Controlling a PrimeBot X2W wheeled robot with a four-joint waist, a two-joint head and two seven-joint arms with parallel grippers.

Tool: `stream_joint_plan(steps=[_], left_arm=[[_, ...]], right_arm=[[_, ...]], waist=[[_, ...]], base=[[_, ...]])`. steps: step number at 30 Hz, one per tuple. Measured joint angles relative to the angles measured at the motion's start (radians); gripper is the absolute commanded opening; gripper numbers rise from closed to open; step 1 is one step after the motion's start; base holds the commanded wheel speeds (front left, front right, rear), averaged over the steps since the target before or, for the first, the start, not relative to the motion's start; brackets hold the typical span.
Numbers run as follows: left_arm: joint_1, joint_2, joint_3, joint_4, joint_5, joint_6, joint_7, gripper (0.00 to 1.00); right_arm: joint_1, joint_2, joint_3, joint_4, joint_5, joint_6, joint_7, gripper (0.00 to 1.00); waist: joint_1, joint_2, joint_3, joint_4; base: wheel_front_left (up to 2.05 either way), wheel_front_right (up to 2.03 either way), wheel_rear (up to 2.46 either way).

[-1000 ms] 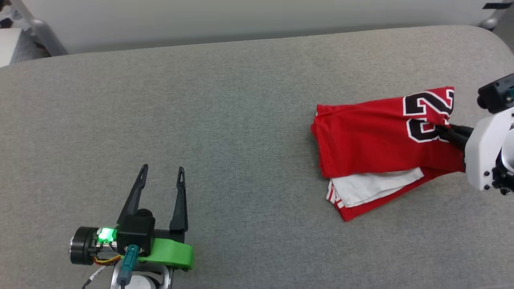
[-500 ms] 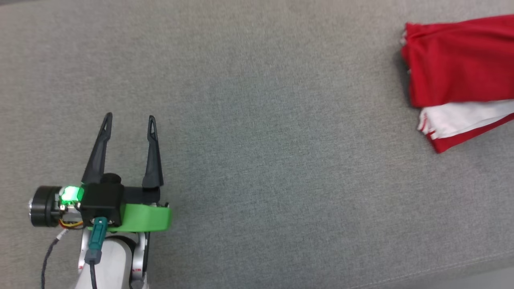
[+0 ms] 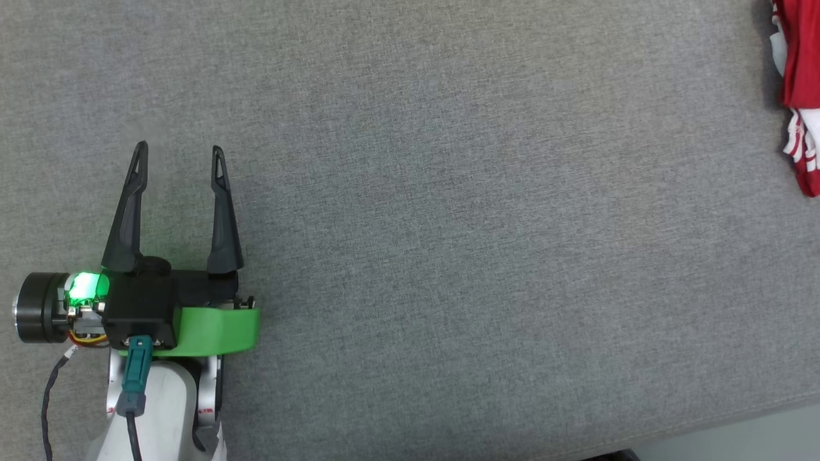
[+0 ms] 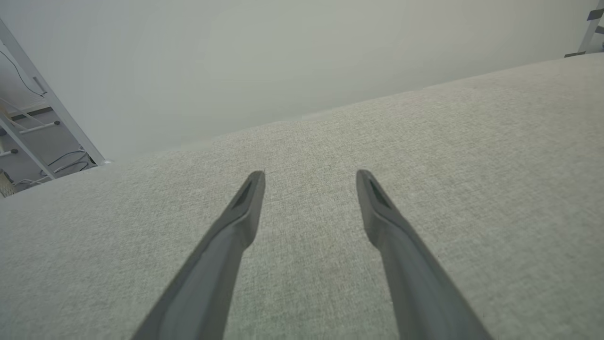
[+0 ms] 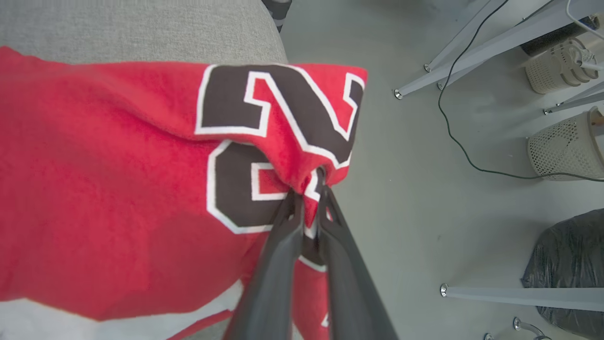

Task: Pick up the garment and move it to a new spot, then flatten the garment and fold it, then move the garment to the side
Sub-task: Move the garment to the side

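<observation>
Since a second ago our head camera has turned away from the garment (image 3: 802, 57). It then lay whole in the right half of that picture, pinched by the right gripper. It now shows as a red sliver with striped white trim at the picture's upper right edge. We take that as the camera's shift and the shirt's.

From the head, we see the left gripper (image 3: 179, 148) over the left part of the grey padded top (image 3: 461, 211). It is released, its two dark fingers spread wide, and a green light glows at its wrist. The near edge of the padded top cuts across the lower right corner of the view.

Along our left wrist, the same fingers stand apart above bare grey fabric, well apart from the garment. Beyond the far edge rises a pale wall (image 4: 245, 56), with a metal frame (image 4: 52, 101) at the left.

Along our right wrist, the right gripper (image 5: 309, 185) is clenched on a bunched fold of the garment, right at its black, white-outlined number (image 5: 236, 101). The garment lies at the right end of the padded top. Its pinched end reaches past the rounded corner, over the grey floor (image 5: 406, 198). A white sleeve (image 5: 56, 326) shows at the lower left. On the floor we see a metal leg (image 5: 519, 296), a white mesh basket (image 5: 561, 151) and a dark bag (image 5: 573, 264).
</observation>
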Motion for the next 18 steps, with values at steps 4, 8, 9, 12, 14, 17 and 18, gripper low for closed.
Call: stream_joint_plan(steps=[4, 8, 9, 12, 14, 17, 18], left_arm=[[0.000, 0.001, -0.008, 0.002, 0.000, 0.011, 0.000, 1.00], [0.004, 0.000, -0.020, 0.010, 0.000, 0.018, 0.000, 1.00], [0.004, -0.001, -0.023, 0.013, 0.000, 0.018, 0.000, 1.00], [0.012, -0.007, -0.030, 0.023, -0.003, 0.022, 0.000, 1.00], [0.025, -0.011, -0.035, 0.032, -0.004, 0.026, 0.000, 1.00], [0.052, -0.017, -0.042, 0.042, -0.012, 0.028, 0.000, 1.00], [0.063, -0.020, -0.042, 0.046, -0.016, 0.031, 0.000, 1.00]], right_arm=[[-0.012, 0.041, -0.002, 0.054, -0.016, 0.000, -0.019, 1.00], [-0.011, 0.051, -0.014, 0.089, -0.049, 0.000, -0.084, 1.00], [-0.010, 0.051, -0.015, 0.093, -0.057, 0.000, -0.103, 1.00], [0.001, 0.059, -0.023, 0.088, -0.061, 0.000, -0.168, 1.00], [0.024, 0.066, -0.026, 0.074, -0.070, 0.000, -0.222, 1.00], [0.059, 0.084, -0.046, 0.035, -0.082, 0.000, -0.316, 1.00], [0.072, 0.095, -0.051, 0.015, -0.095, 0.000, -0.347, 1.00]], waist=[[0.0000, 0.0000, -0.007, 0.007], [-0.0001, 0.0000, -0.038, 0.010], [-0.0001, 0.0000, -0.048, 0.012], [-0.0001, 0.0000, -0.080, 0.017], [-0.0001, 0.0000, -0.105, 0.020], [-0.0002, 0.0000, -0.146, 0.026], [-0.0002, 0.0000, -0.162, 0.029]], base=[[0.00, 0.00, 0.00], [0.00, 0.00, 0.00], [0.00, 0.00, 0.00], [0.00, 0.00, 0.00], [0.00, 0.00, 0.00], [0.00, 0.00, 0.00], [0.00, 0.00, 0.00]])
